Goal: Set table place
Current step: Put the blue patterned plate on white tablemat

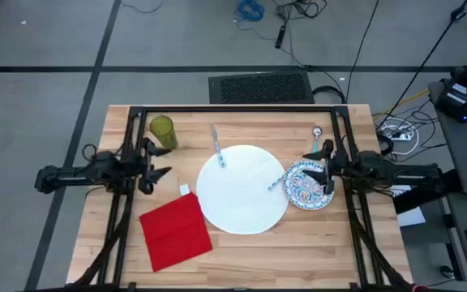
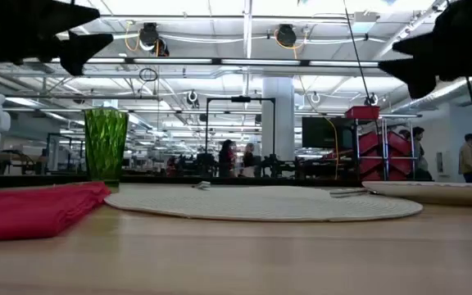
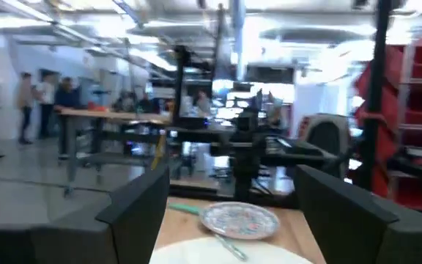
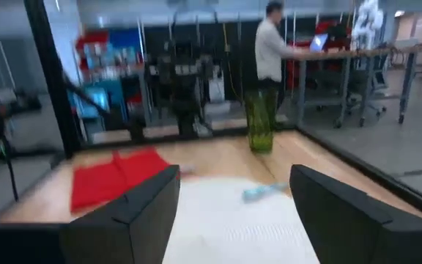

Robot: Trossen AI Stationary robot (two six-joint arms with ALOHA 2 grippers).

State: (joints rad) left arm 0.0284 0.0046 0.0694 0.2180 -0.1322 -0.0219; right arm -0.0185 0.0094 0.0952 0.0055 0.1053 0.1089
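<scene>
On the pale wooden worktop the big white plate lies near the middle. A teal-handled utensil rests with one end on the plate's far rim, its blade pointing away over the wood. The small blue-patterned plate sits just beside the white plate on the right-arm side, and a second teal-handled piece bridges the two plates. The red napkin lies at the white plate's near-left, touching or just under its edge; I cannot tell which. The green tumbler stands upright near the far-left corner, well apart from the plates. A small silver utensil lies on the far right of the wood.

The left pincer hovers at the left edge, between tumbler and napkin, its fingers spread and holding nothing. The right pincer hangs over the patterned plate's outer side, likewise spread and empty.

No brand, label or writing is readable on any of these things.
</scene>
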